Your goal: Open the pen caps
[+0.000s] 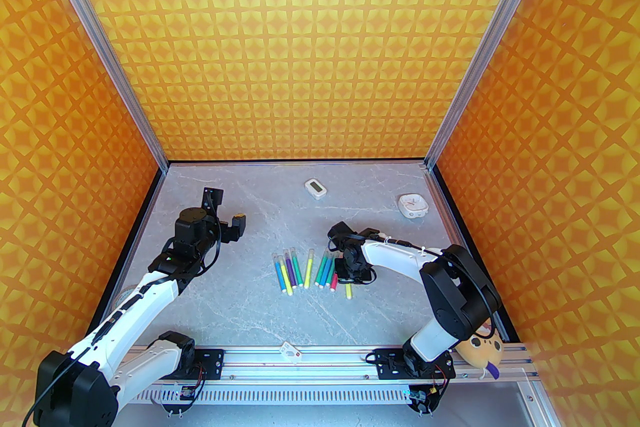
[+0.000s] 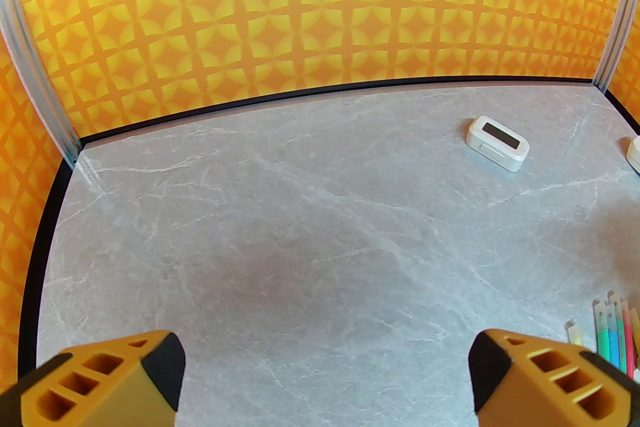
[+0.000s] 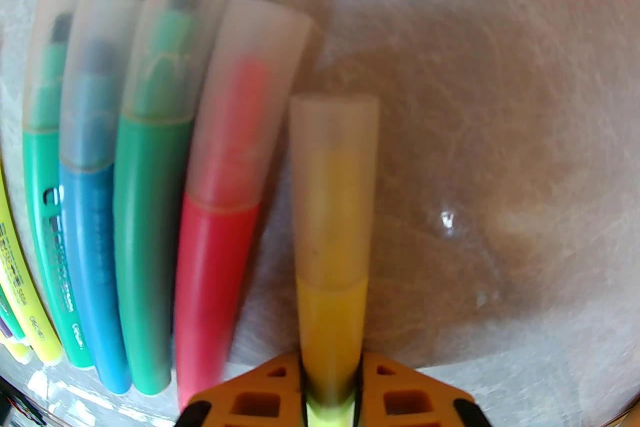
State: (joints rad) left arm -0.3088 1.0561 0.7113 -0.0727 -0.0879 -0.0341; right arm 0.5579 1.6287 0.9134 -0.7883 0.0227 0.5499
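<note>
The right fingers (image 3: 240, 400) clamp a yellow pen (image 3: 331, 330) by the barrel, hiding its rear end, its cap (image 3: 332, 184) on and ahead of them; four capped pens (image 3: 145, 240) lie just left, further ones cut off, while the left fingers (image 2: 100, 382) gape above the tabletop (image 2: 300, 215).

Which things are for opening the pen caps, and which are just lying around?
For the job:
- the pens in a row
- their pale pen caps
- the yellow pen, gripped by the right tool
- the open left tool

Just lying about:
- the white screen gadget
- the round white clock
- the plush toy by the right arm's base
- the small white tag
</note>
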